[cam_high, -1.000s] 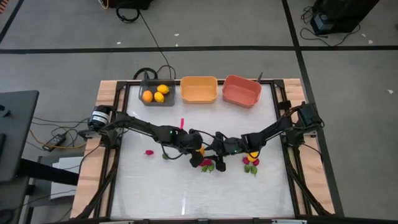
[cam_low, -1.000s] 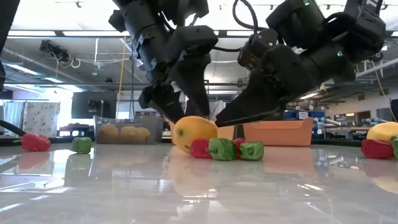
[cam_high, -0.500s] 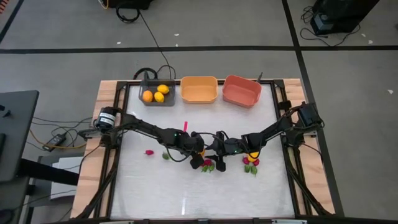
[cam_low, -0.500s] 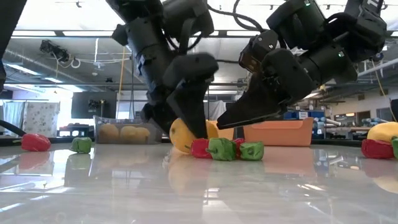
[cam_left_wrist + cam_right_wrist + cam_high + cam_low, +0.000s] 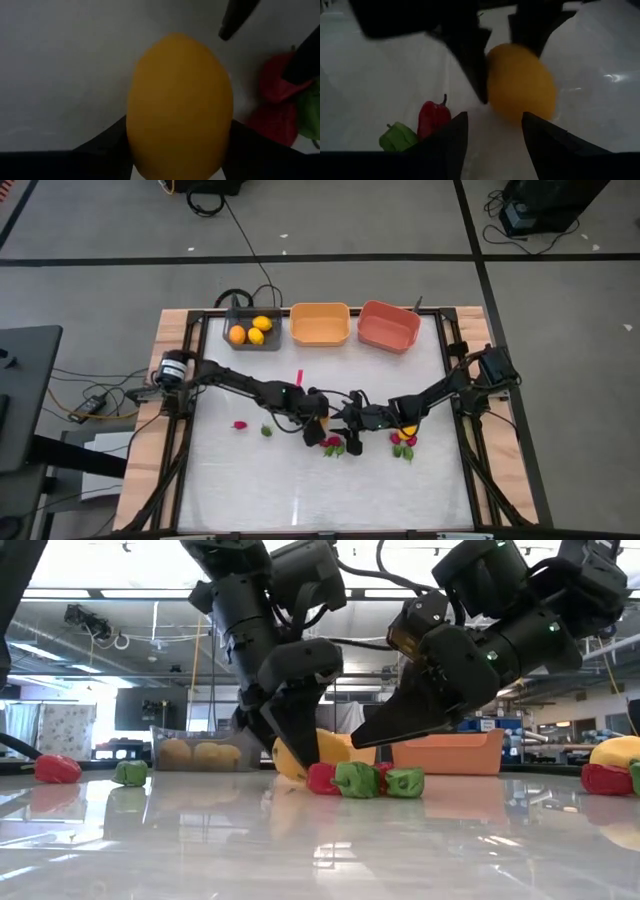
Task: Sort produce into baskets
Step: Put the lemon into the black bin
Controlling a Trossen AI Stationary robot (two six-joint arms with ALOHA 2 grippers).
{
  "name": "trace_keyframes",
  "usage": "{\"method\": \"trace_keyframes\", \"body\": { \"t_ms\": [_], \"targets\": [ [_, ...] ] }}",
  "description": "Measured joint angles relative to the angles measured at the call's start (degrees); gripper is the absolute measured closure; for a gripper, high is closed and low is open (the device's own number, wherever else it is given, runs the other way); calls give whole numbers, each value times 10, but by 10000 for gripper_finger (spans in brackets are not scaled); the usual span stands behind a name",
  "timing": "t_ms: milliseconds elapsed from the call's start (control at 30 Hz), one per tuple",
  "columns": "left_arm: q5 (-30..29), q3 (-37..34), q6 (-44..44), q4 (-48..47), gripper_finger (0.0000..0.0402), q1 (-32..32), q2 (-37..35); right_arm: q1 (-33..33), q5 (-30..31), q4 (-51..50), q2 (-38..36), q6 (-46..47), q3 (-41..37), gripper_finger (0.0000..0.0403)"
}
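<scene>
Glossy white table (image 5: 250,480), lab clutter behind: my left pincer (image 5: 318,426) stands at mid-table, closed against both flanks of a yellow fruit (image 5: 180,105). My right pincer (image 5: 495,116) hangs just beside it, fingers apart and holding nothing.

Trouble could come three ways, by my reckoning. The fruit is round and smooth, and a grip set low on its curve may squeeze it out sideways as I lift. A red pepper (image 5: 322,778) and a green pepper (image 5: 357,780) lie against its base and could be dragged or scattered. My two pincers are crowded together, so a careless rise risks a knock.

My left wrist view shows the dark fingers hugging the fruit's sides. From table height the same fingers hide most of it, though that view shows how the peppers crowd it. Only from overhead is the route plain: the grey bin (image 5: 228,330), with three like fruits inside, sits well apart at the far edge, beside the orange bin (image 5: 320,338) and the salmon bin (image 5: 388,340).
</scene>
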Motion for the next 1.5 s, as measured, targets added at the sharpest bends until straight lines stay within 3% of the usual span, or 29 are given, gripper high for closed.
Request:
{"method": "trace_keyframes", "body": {
  "t_ms": [333,633,1167,1333,1500],
  "targets": [
    [-67,10,92,-118,160,85,-104,21,1,-7,0,2,0,205],
    [-95,0,163,-198,162,210,-189,21,1,-17,0,3,0,205],
    [-99,-70,211,-142,162,491,-203,21,-2,-28,0,10,0,205],
    [-113,-70,210,-142,160,546,-203,19,3,-28,0,20,0,205],
    [-135,-70,209,-141,138,561,-203,10,5,-28,0,29,0,205]
  ]
}}
